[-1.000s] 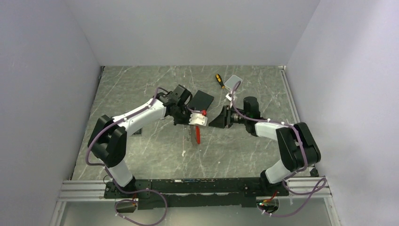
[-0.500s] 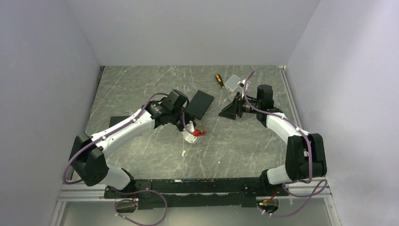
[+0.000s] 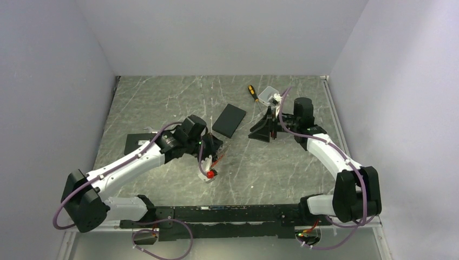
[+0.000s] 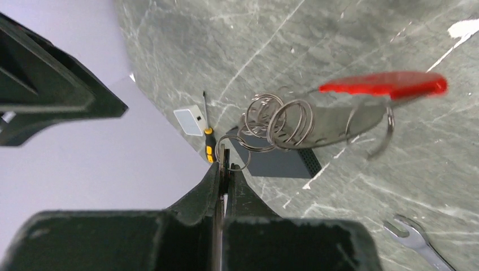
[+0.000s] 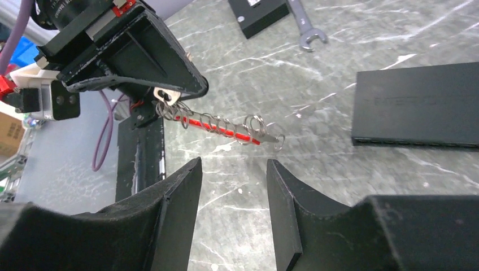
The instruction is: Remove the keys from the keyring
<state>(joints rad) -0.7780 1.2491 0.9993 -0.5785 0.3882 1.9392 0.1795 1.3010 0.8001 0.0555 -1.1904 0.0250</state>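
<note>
Here, left fingers (image 4: 199, 196) tight on keyring (image 4: 339, 119), right fingers (image 5: 176, 196) apart; black box (image 5: 418, 107) lettering unreadable.

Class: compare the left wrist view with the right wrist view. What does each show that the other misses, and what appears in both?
Only the left wrist view shows the white box and the screwdriver. Only the right wrist view shows the small black box. Both show the keyring pinched by the left fingers, the wrench and the flat black slab.
</note>
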